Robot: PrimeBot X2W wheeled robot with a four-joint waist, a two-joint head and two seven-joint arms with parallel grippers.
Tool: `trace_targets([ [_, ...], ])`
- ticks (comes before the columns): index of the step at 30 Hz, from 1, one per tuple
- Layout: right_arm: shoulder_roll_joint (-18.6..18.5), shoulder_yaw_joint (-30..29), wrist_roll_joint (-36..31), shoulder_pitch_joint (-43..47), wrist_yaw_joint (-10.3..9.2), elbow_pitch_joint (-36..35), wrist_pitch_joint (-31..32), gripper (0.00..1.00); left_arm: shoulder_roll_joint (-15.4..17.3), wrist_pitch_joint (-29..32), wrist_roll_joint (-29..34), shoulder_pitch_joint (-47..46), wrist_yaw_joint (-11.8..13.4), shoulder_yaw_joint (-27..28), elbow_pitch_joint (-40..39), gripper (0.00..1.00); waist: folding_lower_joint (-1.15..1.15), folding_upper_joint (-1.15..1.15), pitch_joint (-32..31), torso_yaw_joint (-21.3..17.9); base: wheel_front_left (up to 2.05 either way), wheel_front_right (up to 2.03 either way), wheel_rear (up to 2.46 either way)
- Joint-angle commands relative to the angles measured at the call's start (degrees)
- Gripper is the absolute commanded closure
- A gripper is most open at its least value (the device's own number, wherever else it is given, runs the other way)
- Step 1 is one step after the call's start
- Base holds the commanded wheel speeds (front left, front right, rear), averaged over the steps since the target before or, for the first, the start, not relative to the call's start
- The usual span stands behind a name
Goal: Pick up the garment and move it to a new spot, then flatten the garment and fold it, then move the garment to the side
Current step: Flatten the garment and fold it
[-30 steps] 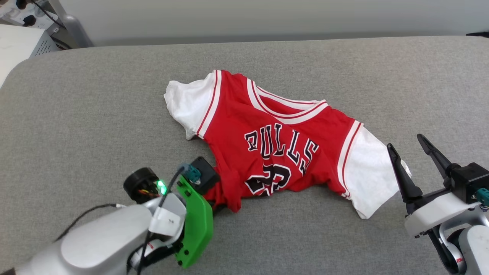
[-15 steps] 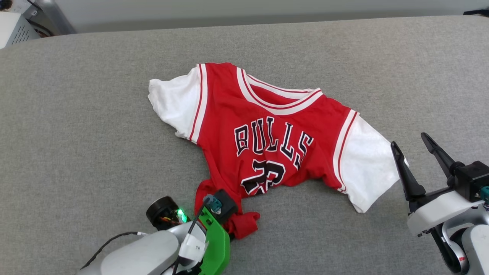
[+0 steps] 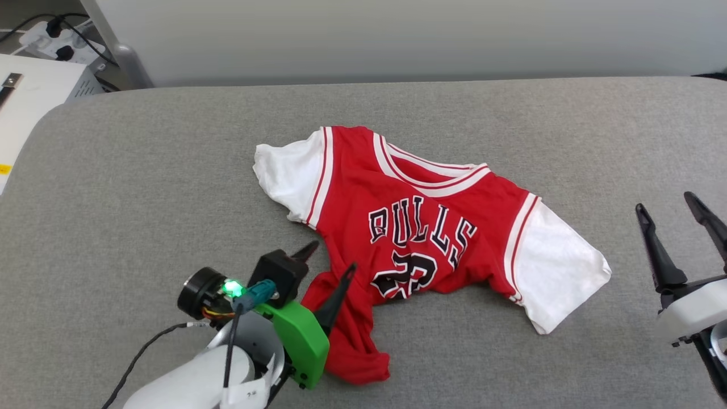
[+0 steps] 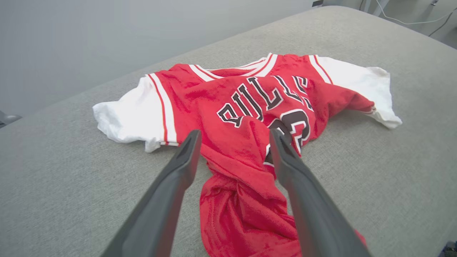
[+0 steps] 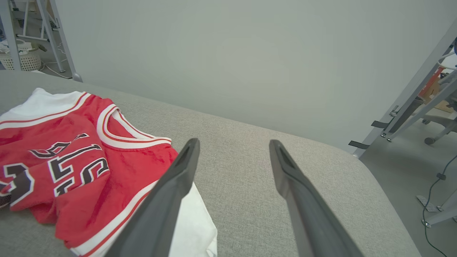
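The garment (image 3: 352,187), a red jersey with white sleeves and black "BULLS" lettering, lies face up and wrinkled on the grey padded table (image 3: 142,170). Its lower left hem is bunched into a long red fold running toward the table's near edge. My left gripper (image 3: 330,257) stands open over that fold, one finger on each side of it, gripping nothing. In the left wrist view the garment (image 4: 200,103) spreads out beyond the open left gripper (image 4: 234,132). My right gripper (image 3: 665,201) is open and empty, just right of the garment's white sleeve (image 3: 559,267). The right wrist view shows the open right gripper (image 5: 234,141) beside the garment (image 5: 142,157).
A white equipment box (image 3: 28,96) with cables and a metal leg (image 3: 122,57) stand past the table's far left corner. A grey wall runs behind the table. Off the table's right end are metal frame legs (image 5: 403,110) and floor cables.
My left gripper has opened and let go of the bunched red hem, which now lies on the table between its fingers. The head camera has shifted. The right gripper stays open.
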Motion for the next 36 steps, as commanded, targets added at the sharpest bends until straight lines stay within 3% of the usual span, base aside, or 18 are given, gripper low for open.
trace_targets([
  [1,-0.83,-0.53,-0.48,0.29,-0.05,-0.75,0.76,0.00,0.62,-1.93,0.77,1.40,1.76,1.28,-0.79,0.00,0.00,0.00,-0.89,1.11,0.00,0.00,0.00],
  [6,-5.44,0.19,1.00,-0.71,-0.05,-2.27,7.70,0.00,1.80,-9.90,2.74,3.89,9.00,6.17,-1.31,0.00,0.00,0.00,-0.75,1.54,0.00,0.00,0.00],
  [10,-10.82,3.45,6.04,-1.79,-0.05,-1.74,16.23,0.00,2.22,-13.19,3.46,6.33,13.66,10.60,-0.75,0.00,0.00,0.00,0.18,1.91,0.00,0.00,0.00],
  [14,-16.96,8.11,13.78,-2.46,-0.05,-0.77,26.57,0.00,1.76,-14.15,4.98,9.23,17.27,15.73,-1.32,0.00,0.00,0.00,1.72,2.53,0.00,0.00,0.00],
  [17,-20.06,10.51,19.39,-3.40,-0.05,0.18,32.87,0.00,0.59,-14.23,7.65,11.35,18.51,20.45,-2.57,0.00,0.00,0.00,3.16,3.11,0.00,0.00,0.00],
  [23,-22.08,14.01,23.57,-8.23,-0.05,3.38,36.42,0.00,-3.50,-14.25,13.24,15.65,17.85,27.72,-4.15,0.00,0.00,0.00,6.90,4.87,0.00,0.00,0.00],
  [34,-18.79,26.25,26.39,-12.66,-0.05,14.39,36.00,0.00,-11.07,-14.26,20.26,18.31,10.79,36.67,-1.22,0.00,0.00,0.00,10.49,6.97,0.00,0.00,0.00],
  [35,-18.77,26.92,26.61,-13.00,-0.05,14.70,35.21,0.43,-11.50,-14.26,20.71,18.57,10.37,37.32,-1.02,0.00,0.00,0.00,10.44,6.83,0.00,0.00,0.00],
  [36,-19.03,27.52,26.58,-13.62,-0.05,14.98,33.80,1.00,-11.98,-14.26,21.23,18.88,9.87,38.14,-0.75,0.00,0.00,0.00,10.35,6.62,0.00,0.00,0.00],
])
